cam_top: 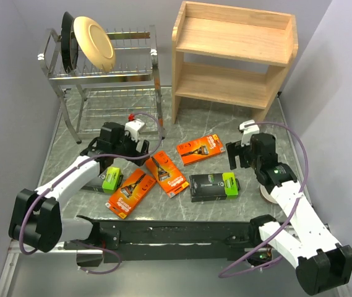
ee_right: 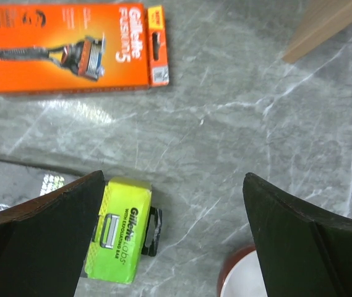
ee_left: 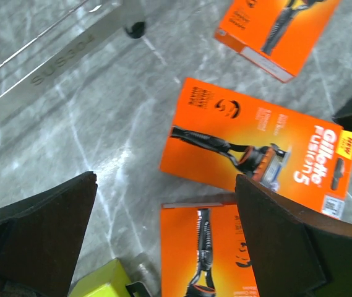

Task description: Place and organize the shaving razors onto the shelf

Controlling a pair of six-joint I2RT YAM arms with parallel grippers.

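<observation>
Left gripper (ee_left: 166, 185): I see it wide above two orange shaving razors (ee_left: 256, 148).
Right gripper (ee_right: 174, 179): wide; lime-ended pack (ee_right: 120, 229) at 7 o'clock.
Shelf (cam_top: 231, 55): only my top view shows it whole, 1 o'clock; razors all on counter (cam_top: 225, 124).

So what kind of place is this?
Probably a robot practice table, not a real home: two robot arms bolted at its edge, plain grey walls, and a wooden shelf, dish rack and razor packs.
</observation>
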